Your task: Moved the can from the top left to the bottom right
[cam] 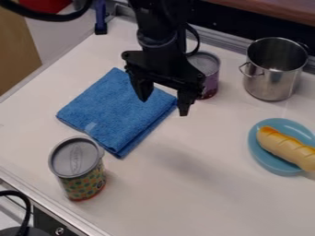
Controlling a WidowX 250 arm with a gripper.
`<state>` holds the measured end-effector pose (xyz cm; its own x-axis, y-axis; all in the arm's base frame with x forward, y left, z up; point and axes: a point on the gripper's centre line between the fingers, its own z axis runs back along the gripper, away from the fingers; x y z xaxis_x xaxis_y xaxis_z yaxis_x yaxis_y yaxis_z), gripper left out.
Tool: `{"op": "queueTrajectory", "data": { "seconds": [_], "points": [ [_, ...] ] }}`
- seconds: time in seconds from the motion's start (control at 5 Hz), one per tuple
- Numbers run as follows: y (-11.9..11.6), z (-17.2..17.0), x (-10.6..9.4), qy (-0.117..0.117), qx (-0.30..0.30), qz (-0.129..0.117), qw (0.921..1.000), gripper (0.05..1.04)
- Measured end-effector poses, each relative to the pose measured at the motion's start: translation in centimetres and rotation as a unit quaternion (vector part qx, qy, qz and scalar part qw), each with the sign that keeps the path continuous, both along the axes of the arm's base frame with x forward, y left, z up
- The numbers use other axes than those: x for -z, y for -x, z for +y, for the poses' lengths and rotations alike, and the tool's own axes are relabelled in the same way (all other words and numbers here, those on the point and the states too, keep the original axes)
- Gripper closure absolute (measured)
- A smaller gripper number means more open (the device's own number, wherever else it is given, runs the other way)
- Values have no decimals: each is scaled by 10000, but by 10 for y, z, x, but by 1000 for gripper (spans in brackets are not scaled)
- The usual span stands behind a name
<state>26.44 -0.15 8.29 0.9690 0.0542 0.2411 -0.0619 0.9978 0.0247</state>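
Sharing one table [184,198]: two cans [78,169], one cloth [117,113], one pot [271,85].

On my surface [221,203], I have the cloth [117,113] as landmark: front can [83,177] before it, toward the left; rear can [211,78] behind, right; pot [269,85] farther right, behind; plate [294,128] right, bread [286,148] on it.

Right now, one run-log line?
gripper: open, empty, over towel edge; dotted can: upright, lower left; purple can: behind gripper; bread: on plate; pot: top right
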Motion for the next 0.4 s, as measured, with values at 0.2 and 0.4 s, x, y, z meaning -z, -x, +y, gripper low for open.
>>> {"op": "queueTrajectory", "data": {
  "seconds": [0.2,0.4],
  "points": [
    [3,0,5,5,-29,83,10000,86],
    [-17,10,4,-101,-322,-460,9984,86]
  ]
}}
